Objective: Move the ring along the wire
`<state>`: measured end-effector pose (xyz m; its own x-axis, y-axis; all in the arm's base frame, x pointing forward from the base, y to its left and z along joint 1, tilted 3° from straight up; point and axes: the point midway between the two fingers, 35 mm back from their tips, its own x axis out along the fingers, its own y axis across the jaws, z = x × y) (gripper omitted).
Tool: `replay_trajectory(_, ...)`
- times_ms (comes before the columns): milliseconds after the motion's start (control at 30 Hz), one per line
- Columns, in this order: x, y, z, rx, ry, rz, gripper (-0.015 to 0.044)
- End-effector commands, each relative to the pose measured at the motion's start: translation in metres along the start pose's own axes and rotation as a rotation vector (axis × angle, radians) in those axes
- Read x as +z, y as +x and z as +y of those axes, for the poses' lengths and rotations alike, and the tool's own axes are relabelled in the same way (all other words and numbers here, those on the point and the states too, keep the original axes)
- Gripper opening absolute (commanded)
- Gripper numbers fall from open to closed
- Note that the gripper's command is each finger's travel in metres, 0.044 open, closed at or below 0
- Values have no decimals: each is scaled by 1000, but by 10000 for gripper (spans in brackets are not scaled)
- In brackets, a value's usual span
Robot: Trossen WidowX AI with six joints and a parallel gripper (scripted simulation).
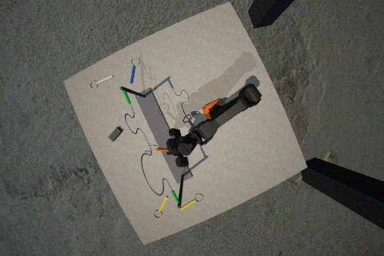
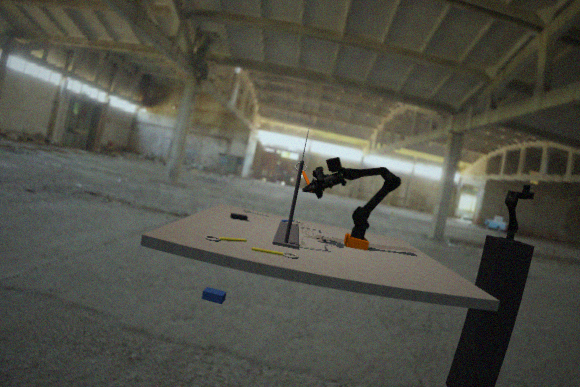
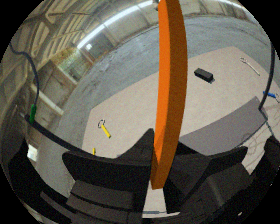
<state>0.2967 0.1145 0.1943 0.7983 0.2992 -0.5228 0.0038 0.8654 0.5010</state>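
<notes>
The orange handle (image 1: pixel 162 149) (image 2: pixel 306 178) (image 3: pixel 172 90) is held by its end in my gripper (image 1: pixel 169 151) (image 3: pixel 153 132), which is shut on it, high above the table. Its pale ring is around the thin grey wire (image 1: pixel 142 166) at a bend, roughly midway between the green parts. Whether ring and wire touch cannot be told. One green part (image 1: pixel 126 96) is by the upper-left post (image 1: pixel 133 92); the other green part (image 1: pixel 175 197) (image 3: pixel 33 114) is by the lower post (image 1: pixel 181 190) (image 2: pixel 295 201). The ring is mostly cut off in the wrist view.
The posts stand on a grey base (image 1: pixel 155 123). Loose on the table lie a white-handled ring (image 1: pixel 105 79), a blue-handled ring (image 1: pixel 132 74), two yellow-handled rings (image 1: pixel 163 204) (image 1: pixel 188 204) and a dark block (image 1: pixel 116 133) (image 2: pixel 239 216) (image 3: pixel 204 75).
</notes>
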Motion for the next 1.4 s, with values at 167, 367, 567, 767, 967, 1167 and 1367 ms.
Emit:
replay_trajectory(167,5,-6,30,96,147,12,-150)
replay_trajectory(367,8,-10,45,147,235,24,-150)
replay_trajectory(567,12,-14,59,197,321,35,-150)
replay_trajectory(767,17,-18,70,239,393,44,-150)
replay_trajectory(967,22,-23,81,279,461,52,-150)
replay_trajectory(1167,27,-27,90,317,527,61,-150)
replay_trajectory(1367,33,-32,98,353,590,69,-150)
